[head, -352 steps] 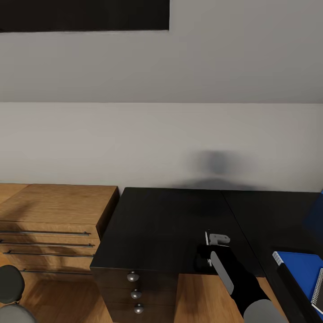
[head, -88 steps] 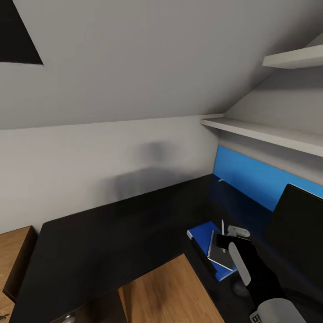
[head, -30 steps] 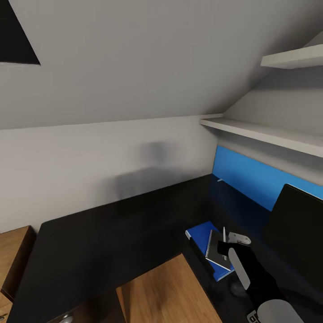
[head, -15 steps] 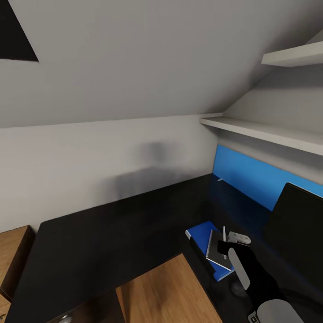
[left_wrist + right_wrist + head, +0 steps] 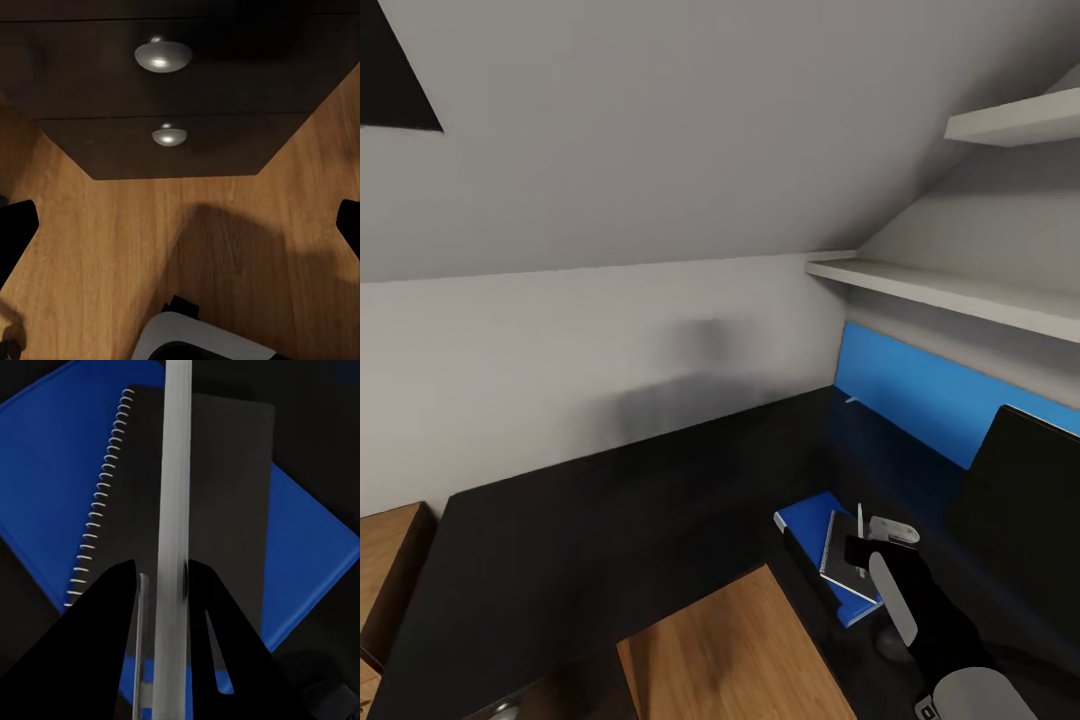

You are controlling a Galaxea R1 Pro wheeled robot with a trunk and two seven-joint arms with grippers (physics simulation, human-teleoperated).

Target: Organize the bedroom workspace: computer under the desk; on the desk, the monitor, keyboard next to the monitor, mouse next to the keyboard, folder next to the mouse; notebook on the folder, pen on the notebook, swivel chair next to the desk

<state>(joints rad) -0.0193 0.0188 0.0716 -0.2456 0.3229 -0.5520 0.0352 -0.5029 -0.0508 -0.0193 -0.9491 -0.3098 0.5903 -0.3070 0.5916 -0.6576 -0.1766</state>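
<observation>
The right pincer point(image 5: 875, 540) hangs just above the stack at the right part of the black table point(image 5: 610, 530), and its two dark fingers point(image 5: 112, 615) are closed narrow on the pen point(image 5: 174, 510), which stands between them in the right wrist view. The pen is a pale silver-white stick and it runs along the length of the notebook point(image 5: 217, 487), over its black cover. If the pen touches the cover or is a little above it, I cannot tell. The notebook, with its wire spiral at one long edge, lies on the bright blue folder point(image 5: 52, 472), turned a bit against the folder's edges, and the folder lies flat on the table. In the head view the folder point(image 5: 805, 520) is just beside the monitor point(image 5: 1020, 500), which stands on the table in front of the long blue wall panel point(image 5: 905, 390). Two white shelves point(image 5: 920, 290) are on the wall above. The left pincer point(image 5: 180, 225) shows only its two dark fingertips at the edges of the left wrist view, wide apart and holding nothing, above the wooden floor point(image 5: 112, 240) near the drawer unit point(image 5: 187, 90) with round silver knobs.
</observation>
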